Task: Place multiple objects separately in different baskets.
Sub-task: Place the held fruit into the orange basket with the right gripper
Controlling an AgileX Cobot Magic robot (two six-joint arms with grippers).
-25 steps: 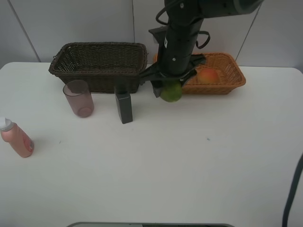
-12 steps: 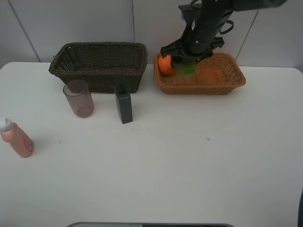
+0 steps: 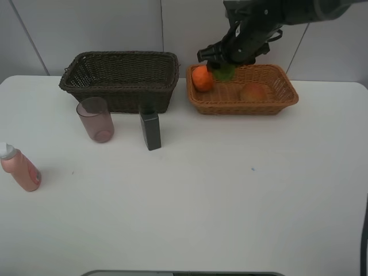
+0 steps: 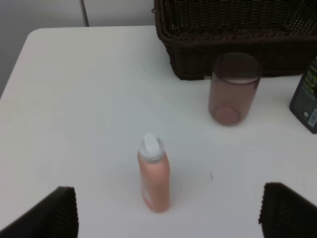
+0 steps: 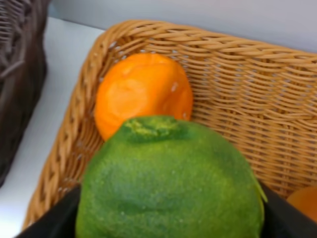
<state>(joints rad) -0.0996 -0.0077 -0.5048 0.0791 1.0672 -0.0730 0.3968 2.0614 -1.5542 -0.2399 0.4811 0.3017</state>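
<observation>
My right gripper (image 3: 225,62) is shut on the green mango-like fruit (image 3: 224,72) and holds it above the left part of the light tan basket (image 3: 286,91). The right wrist view shows the fruit (image 5: 171,188) just over the orange (image 5: 143,96). The orange (image 3: 202,78) and the peach (image 3: 253,92) lie in that basket. The dark-brown basket (image 3: 121,77) stands to its left. The mauve tumbler (image 3: 95,119), the dark green bottle (image 3: 150,130) and the pink bottle (image 3: 20,169) are on the table. My left gripper (image 4: 173,215) is open above the pink bottle (image 4: 153,173).
The white table (image 3: 230,190) stretches wide in front of the baskets. A grey wall stands right behind them. In the left wrist view the tumbler (image 4: 234,88) stands against the dark basket (image 4: 233,34), with the green bottle (image 4: 307,96) beside it.
My right gripper has carried the green fruit from in front of the baskets, back and slightly to the right, to above the tan basket next to the orange. The other items have not moved.
</observation>
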